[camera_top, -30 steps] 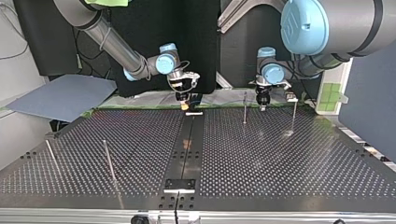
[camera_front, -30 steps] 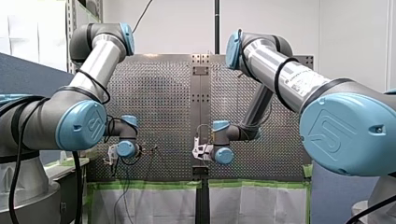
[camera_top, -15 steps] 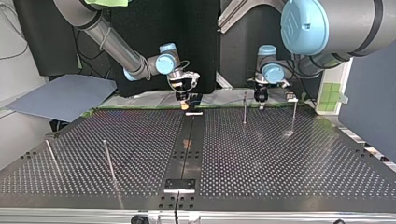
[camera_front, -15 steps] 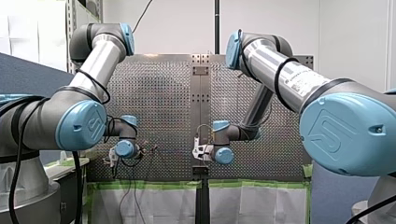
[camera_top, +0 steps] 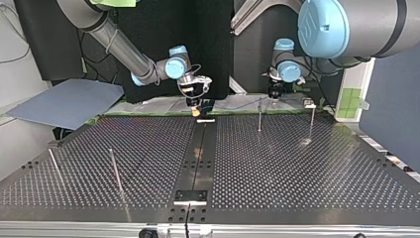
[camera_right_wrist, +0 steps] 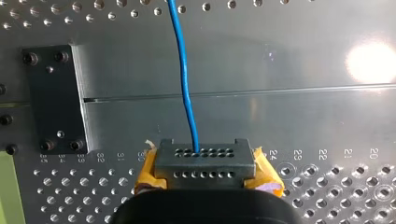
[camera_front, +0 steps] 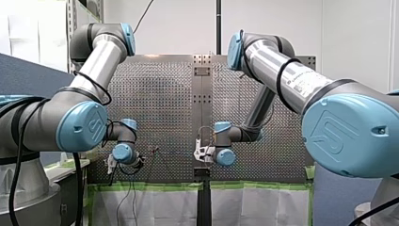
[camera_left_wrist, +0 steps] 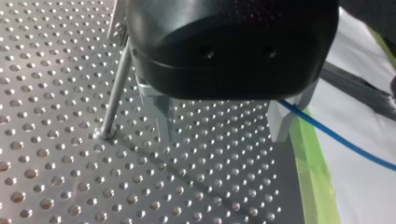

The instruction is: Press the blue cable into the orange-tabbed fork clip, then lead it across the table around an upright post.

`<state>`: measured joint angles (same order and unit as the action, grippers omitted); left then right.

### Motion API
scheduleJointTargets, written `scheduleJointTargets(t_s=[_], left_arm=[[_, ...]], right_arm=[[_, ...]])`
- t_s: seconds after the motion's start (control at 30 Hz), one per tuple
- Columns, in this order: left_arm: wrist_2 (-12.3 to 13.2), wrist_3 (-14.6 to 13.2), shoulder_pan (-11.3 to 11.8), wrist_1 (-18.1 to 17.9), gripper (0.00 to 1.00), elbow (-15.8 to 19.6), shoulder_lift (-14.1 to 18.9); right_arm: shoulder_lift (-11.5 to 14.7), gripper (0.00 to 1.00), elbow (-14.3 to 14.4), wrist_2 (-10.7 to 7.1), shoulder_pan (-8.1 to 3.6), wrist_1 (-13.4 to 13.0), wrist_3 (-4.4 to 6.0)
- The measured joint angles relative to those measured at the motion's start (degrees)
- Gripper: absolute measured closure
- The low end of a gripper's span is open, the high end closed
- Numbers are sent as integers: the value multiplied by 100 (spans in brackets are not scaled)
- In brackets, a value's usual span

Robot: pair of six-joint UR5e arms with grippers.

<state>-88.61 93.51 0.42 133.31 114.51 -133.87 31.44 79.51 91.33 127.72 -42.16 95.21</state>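
The blue cable (camera_right_wrist: 184,79) ends in a grey block with holes (camera_right_wrist: 205,161). My right gripper (camera_right_wrist: 205,176) is shut on that block with its yellow pads (camera_right_wrist: 150,173). In the top view it hangs over the table's far edge at the middle strip (camera_top: 196,105). My left gripper (camera_left_wrist: 222,135) is open, with nothing between its metal fingers (camera_left_wrist: 158,116). The cable (camera_left_wrist: 336,140) passes in front of its outer finger and runs off over the white sheet. An upright post (camera_left_wrist: 116,91) stands just beside the other finger. In the top view my left gripper (camera_top: 274,93) sits behind this post (camera_top: 259,114).
A second post (camera_top: 312,121) stands to the first one's right in the top view, and two more (camera_top: 115,168) lean at the near left. A black plate (camera_right_wrist: 56,98) is bolted across the centre strip. Green tape (camera_left_wrist: 306,168) marks the table's edge.
My left gripper has drawn back from the posts toward the top view's far edge and sunk in the front view. My right arm has not moved.
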Motion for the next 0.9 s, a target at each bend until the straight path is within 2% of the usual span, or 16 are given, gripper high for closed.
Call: scheduleJointTargets(t_s=[0.4,0.67,0.77,0.9], left_arm=[[154,26,0,14,0,35,83],[205,254,0,-153,0,251,429],[252,235,0,-133,0,346,497],[444,176,0,-195,0,543,520]], right_arm=[[-1,100,0,0,-1,40,-21],[-1,100,0,0,2,40,-26],[-1,100,-1,0,3,41,-27],[-1,100,0,-2,3,47,-26]])
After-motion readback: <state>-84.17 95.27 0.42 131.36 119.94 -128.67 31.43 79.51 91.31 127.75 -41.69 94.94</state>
